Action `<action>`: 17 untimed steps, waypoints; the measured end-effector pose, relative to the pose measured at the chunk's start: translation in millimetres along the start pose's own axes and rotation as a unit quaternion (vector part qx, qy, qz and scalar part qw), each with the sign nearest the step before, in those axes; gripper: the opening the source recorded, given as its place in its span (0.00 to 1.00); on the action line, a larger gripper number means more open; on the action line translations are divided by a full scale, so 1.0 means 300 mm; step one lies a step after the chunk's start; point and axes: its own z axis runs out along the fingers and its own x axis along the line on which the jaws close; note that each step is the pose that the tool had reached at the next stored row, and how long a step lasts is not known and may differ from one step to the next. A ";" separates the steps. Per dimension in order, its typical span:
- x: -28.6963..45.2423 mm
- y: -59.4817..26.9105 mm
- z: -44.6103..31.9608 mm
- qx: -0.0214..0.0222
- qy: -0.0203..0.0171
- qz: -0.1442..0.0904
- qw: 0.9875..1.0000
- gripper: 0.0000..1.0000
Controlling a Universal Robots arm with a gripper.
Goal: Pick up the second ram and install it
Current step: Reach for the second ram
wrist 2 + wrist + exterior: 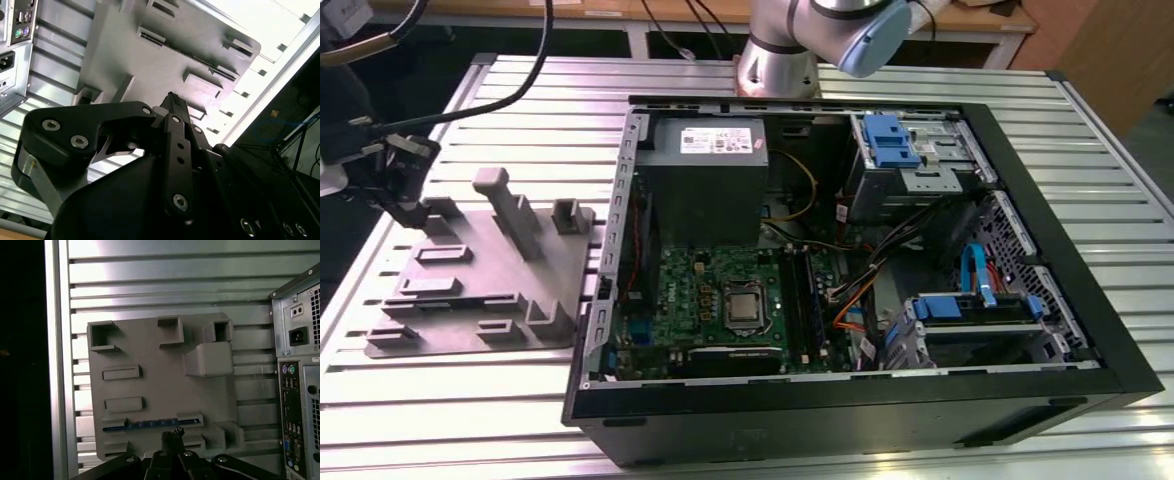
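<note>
Above the grey holder tray [160,382], the end effector [172,434] hangs closed and empty. The second ram [145,425] sits slotted in the tray just beside it, computer case [827,405] nearby.

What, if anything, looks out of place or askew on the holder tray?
Nothing stands out. In the first wrist view the second ram sits straight in its slot of the grey holder tray, with the gripper near it.

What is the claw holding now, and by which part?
Nothing that shows. The second ram sits edge-up in the grey holder tray, and the claw is close to it; a grip cannot be confirmed.
</note>
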 end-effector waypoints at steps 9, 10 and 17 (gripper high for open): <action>0.030 -0.012 0.047 0.000 0.000 0.000 1.000 0.10; 0.031 -0.012 0.052 0.000 0.000 0.000 1.000 0.10; 0.033 -0.011 0.075 0.000 0.000 0.001 1.000 0.10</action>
